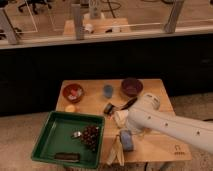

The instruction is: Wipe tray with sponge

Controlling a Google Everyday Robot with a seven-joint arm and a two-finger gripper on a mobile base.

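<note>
— Where is the claw [123, 105]?
— Over the middle of the desk [165, 97], at the arm's tip, spread wide and holding nothing.
— And the sponge [126, 140]?
— On the desk toward the front edge from the claw, just past the white mug [120, 118]. Its long axis runs roughly front to back.
— The tray [46, 144]?
— Left of the sponge, at the desk's front-left corner.

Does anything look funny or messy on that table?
Yes. The green tray pokes past the table's left edge and holds dark grapes and small bits. The sponge lies on the table beside a banana. The gripper sits just above it, mostly tucked under the white arm.
</note>
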